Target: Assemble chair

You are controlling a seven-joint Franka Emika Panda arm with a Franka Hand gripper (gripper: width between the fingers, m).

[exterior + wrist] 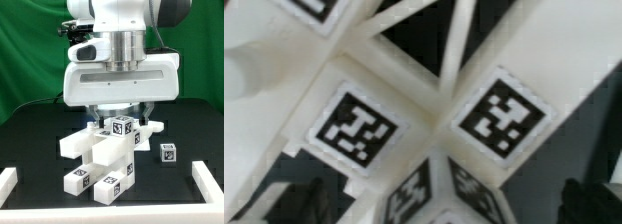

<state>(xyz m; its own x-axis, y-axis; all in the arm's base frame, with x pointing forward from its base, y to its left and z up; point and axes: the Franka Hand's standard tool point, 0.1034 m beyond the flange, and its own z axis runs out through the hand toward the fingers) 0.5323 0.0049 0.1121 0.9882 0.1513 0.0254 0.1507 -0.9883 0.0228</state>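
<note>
**A:** Tagged white blocky plastic chair parts (pixel 358 125) fill the wrist view, right up against the lens.

**B:** And from outside?

**A:** They sit as one heap (pixel 105 150) in the middle of the black table (pixel 40 135), with the two-finger gripper (pixel 122 114) low over the topmost tagged block. Its jaws look spread and released, holding nothing. The big white robot arm (pixel 120 40) hides part of them, so I say that with some caution.

**B:** What worries you?

**A:** That heap is made of leaning slabs and notched blocks, and I can't see that any joint is locked. If the fingers lift away crooked, or one pad drags on the top block, the stack could tip or a joint could pull apart.

**B:** Anything loose?

**A:** One small white tagged cube (pixel 168 152) lies apart from the heap, on the exterior view's right. A toppling slab could knock it toward the raised white border (pixel 208 185), where it would be awkward to grasp.
</note>
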